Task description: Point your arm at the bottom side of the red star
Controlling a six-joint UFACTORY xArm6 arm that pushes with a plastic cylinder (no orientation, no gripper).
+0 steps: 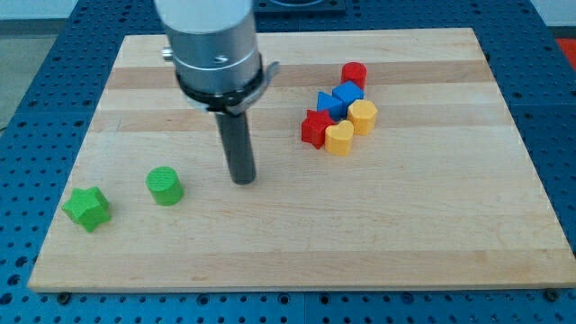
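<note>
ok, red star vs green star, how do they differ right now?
Colour: the red star is red, the green star is green.
Place: the red star sits toward the view's right, the green star at the view's bottom left.
Neighbours: the red star is packed against a yellow block and a blue block; the green star stands apart, with only the green cylinder nearby.
My tip touches neither. Both are star-shaped.

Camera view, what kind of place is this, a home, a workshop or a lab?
Most likely a robotics lab bench. A wooden board lies on a blue perforated table, my tip rests on the board, and small blocks like the red star and green cylinder look like test pieces.
</note>
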